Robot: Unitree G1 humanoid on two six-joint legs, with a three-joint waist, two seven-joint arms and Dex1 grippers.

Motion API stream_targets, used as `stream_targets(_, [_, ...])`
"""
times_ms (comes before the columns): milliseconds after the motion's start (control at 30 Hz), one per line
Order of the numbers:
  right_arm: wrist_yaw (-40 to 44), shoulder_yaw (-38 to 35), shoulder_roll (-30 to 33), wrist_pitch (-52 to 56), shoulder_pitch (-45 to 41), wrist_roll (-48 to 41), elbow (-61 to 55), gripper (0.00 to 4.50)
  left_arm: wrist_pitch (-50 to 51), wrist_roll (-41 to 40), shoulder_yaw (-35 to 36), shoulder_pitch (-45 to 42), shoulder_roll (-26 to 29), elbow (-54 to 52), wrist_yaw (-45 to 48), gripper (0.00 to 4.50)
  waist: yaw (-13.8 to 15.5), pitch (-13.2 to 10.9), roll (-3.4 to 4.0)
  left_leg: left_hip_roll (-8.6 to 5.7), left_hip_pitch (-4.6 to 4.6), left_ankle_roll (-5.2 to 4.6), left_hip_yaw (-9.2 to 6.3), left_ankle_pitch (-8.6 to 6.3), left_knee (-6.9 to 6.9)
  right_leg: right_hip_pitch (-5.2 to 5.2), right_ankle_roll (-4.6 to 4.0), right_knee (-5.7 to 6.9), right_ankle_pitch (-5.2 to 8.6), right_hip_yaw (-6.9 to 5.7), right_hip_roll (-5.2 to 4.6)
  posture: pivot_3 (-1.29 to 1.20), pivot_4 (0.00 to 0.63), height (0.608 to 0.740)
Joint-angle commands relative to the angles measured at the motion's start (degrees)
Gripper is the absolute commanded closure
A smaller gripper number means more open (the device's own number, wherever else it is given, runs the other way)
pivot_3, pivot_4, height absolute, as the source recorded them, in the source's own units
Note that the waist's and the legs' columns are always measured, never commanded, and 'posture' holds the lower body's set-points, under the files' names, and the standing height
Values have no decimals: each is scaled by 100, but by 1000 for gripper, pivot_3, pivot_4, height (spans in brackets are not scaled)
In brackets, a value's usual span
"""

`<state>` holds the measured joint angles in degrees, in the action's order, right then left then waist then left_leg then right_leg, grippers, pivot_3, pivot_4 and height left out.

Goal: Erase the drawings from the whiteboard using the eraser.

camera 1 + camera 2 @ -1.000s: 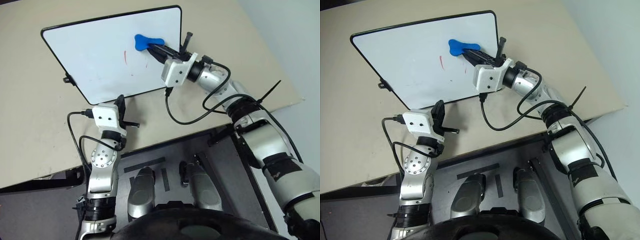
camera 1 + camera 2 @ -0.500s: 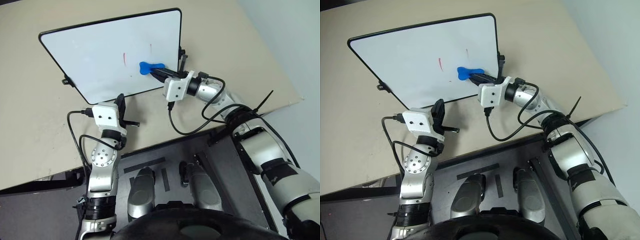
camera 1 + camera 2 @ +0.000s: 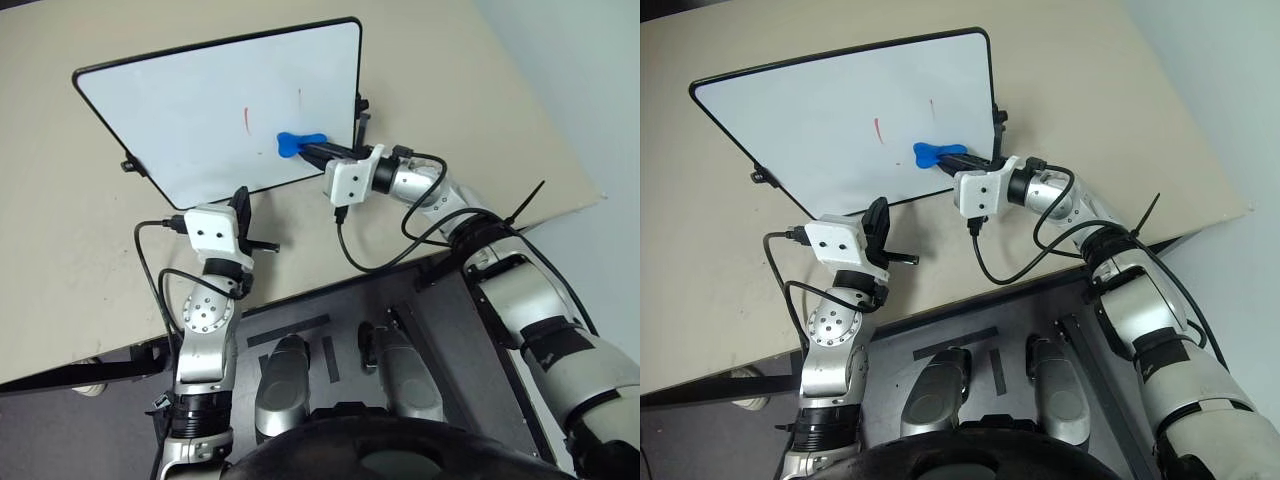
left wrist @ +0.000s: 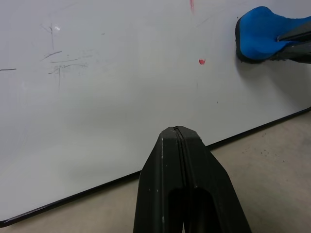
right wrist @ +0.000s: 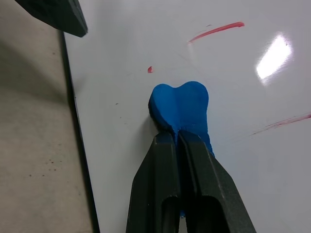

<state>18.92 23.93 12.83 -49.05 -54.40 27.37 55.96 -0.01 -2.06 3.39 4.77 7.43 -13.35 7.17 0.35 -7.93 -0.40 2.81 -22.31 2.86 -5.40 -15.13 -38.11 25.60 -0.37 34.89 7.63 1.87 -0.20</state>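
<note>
Jaws (right) clamp eraser [image 3: 293, 143] against whiteboard [image 3: 170, 110].

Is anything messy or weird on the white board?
Nothing is broken or spilled. The whiteboard just has leftover red marks above the blue eraser, plus a tiny red speck near the eraser and some thin dark lines.

A beige table [image 3: 450, 80] carries the whiteboard [image 3: 180, 110], which stands tilted on it toward the far side.
</note>
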Motion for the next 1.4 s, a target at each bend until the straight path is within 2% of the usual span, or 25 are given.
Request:
stream_targets(33, [-605, -223, 165, 157, -233, 83, -120, 4485, -117, 16, -31, -48, -6, -65, -5, 4500, 0, -1, 1, 0, 0, 0, 0, 0, 0, 0, -1, 0, -1, 0, 0, 0, 150, 740])
stream_targets(300, [-1669, -516, 431, 162, -215, 182, -464, 4485, -122, 20, -31, -63, -6, -45, -11, 4500, 14, -3, 4, -1, -2, 0, 0, 0, -2, 2, -7, 1, -19, 0, -2, 0, 150, 740])
stream_targets(433, [-1799, -553, 479, 214, -193, 140, -529, 4485, -127, 15, -27, -72, 2, -30, 0, 4500, 10, -3, 4, 0, 0, -1, 0, 1, -2, 2, 17, 1, -7, 0, -1, 0, 150, 740])
stream_targets(567, [-1538, -484, 383, 176, -155, 15, -569, 4485, -129, 10, -32, -99, 9, -10, 17, 4500, 6, -3, 4, 0, 0, -2, 0, 1, -2, 3, 14, -1, -9, 0, -1, 0, 150, 740])
stream_targets(867, [-349, 40, -140, 142, -13, -108, -496, 4485, -176, 20, -54, -156, -15, 61, 13, 4500, -93, -3, 4, 1, 11, 4, 1, -6, 7, 14, 4, -11, -14, -3, 3, 0, 150, 740])
stream_targets(1167, [279, 319, -580, 140, -90, -119, -417, 4485, -245, 35, -38, -68, -44, 26, -39, 4500, -79, -3, 4, 0, -15, 8, 2, -12, 7, 40, 1, -16, -15, -3, 0, 0, 150, 740])
stream_targets(1267, [298, 370, -699, 169, -203, -43, -319, 4485, -254, 37, -14, -31, -50, 6, -54, 4500, -68, -3, 4, 0, -22, 11, 2, -17, 7, 50, 1, -17, -15, -4, 0, 0, 150, 740])
stream_targets(1400, [-114, 297, -746, 208, -429, 118, -222, 4485, -254, 41, -1, -12, -60, -13, -73, 4500, -58, -3, 4, 0, -46, 13, 1, -19, 5, 73, -1, -15, -17, -5, -1, 0, 150, 740])
